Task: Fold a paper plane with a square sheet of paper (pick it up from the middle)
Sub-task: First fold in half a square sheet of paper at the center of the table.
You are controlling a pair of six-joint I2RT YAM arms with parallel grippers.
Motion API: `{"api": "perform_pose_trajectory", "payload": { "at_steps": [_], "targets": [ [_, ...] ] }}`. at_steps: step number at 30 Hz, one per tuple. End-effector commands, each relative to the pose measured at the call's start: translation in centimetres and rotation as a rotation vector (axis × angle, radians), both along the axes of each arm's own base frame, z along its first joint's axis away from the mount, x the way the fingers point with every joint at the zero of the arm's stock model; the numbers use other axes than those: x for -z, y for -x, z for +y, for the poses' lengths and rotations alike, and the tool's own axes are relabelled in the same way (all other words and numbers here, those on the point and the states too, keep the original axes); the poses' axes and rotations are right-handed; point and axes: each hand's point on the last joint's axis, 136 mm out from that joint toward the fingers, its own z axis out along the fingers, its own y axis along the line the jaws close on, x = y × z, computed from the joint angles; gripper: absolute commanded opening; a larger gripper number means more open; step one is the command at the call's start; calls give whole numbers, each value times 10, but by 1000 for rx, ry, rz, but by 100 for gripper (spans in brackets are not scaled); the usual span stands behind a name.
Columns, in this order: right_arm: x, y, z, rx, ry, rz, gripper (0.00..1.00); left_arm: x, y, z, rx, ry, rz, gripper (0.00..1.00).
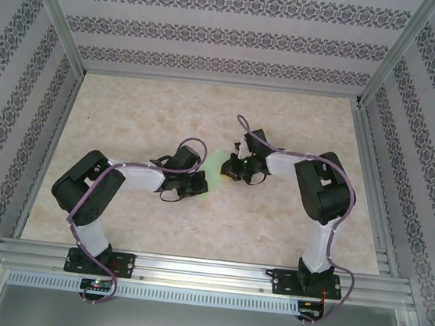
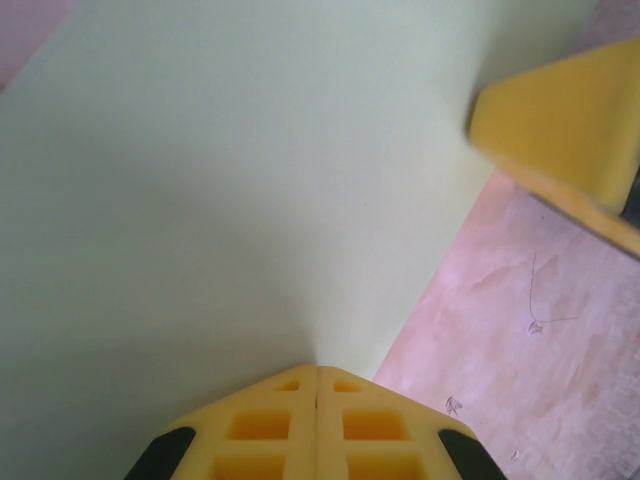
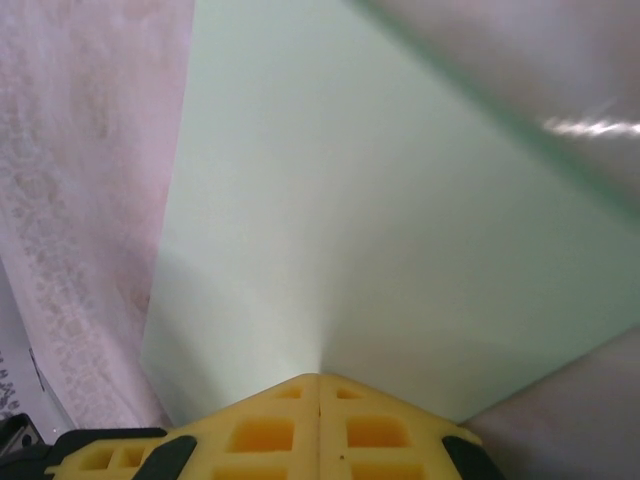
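Square sheet of paper (image 1: 218,168), pale green, is near the middle of the counter (image 1: 168,110), well away from every edge, spanning the gap between the two arms. The left end effector (image 2: 317,372) is closed, pinching one edge of the sheet. The right end effector (image 3: 320,378) is likewise closed, but empty, over the sheet. I cannot tell whether the sheet touches the counter.

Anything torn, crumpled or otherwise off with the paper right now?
Nothing stands out. The sheet of paper looks smooth, with no tear or crumple showing. The left end effector is shut on an edge of it, and the right end effector is shut without gripping it.
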Motion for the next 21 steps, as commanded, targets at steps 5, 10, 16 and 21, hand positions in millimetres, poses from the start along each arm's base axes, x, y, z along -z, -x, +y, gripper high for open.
{"api": "perform_pose_trajectory", "payload": {
  "at_steps": [5,10,16,21],
  "targets": [
    [29,-48,-60,160,190,-49,0,42,46,39,2,-177,165,0],
    [23,-64,-73,205,201,-58,0,42,45,38,4,-174,161,0],
    [9,-79,-73,211,186,-87,0,40,43,36,7,-168,155,0],
    [-39,-80,-57,174,75,-186,0,27,31,25,23,-131,102,0]
  ]
}}
